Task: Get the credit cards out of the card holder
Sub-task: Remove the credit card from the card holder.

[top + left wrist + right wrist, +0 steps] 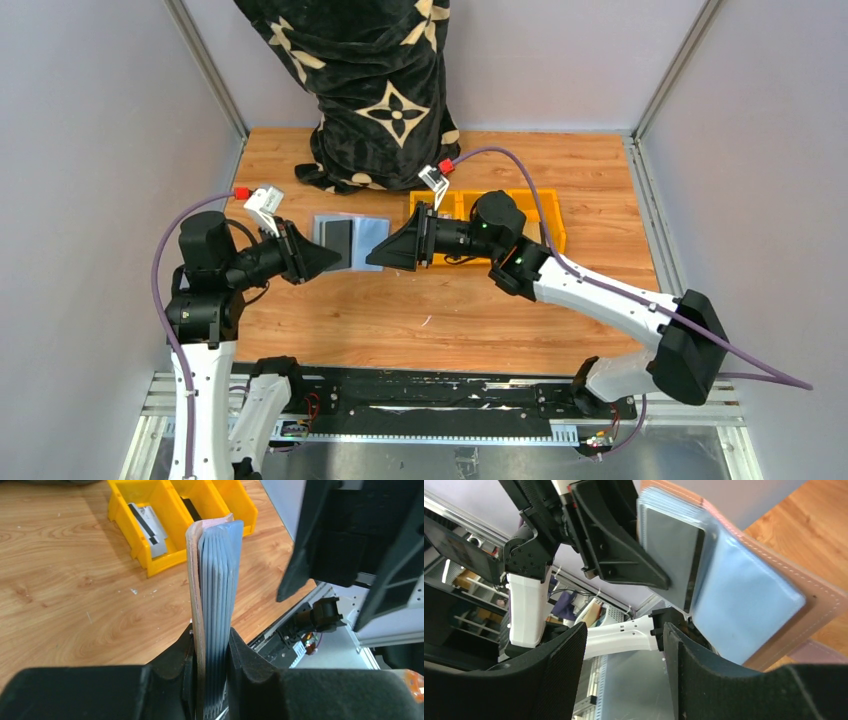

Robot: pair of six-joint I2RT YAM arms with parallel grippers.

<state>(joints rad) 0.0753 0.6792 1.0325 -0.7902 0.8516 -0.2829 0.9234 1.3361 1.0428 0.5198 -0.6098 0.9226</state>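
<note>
My left gripper (212, 652) is shut on the lower edge of the card holder (194, 580), a brown leather cover with a stack of pale blue-grey sleeves (220, 575) held edge-up above the table. In the top view the card holder (372, 235) hangs open between the two grippers, showing a dark grey credit card (337, 241). The right wrist view shows that grey card (671, 555) sitting in the blue sleeves (744, 600) against the brown cover (821, 605). My right gripper (624, 640) stands open just short of the holder's edge, with nothing between its fingers.
A yellow three-compartment bin (553, 222) sits behind the right arm. One compartment of the bin (165, 562) holds a grey card with a black stripe (149, 526), the one beside it a black item (191, 509). A black patterned cloth hangs over the table's far edge.
</note>
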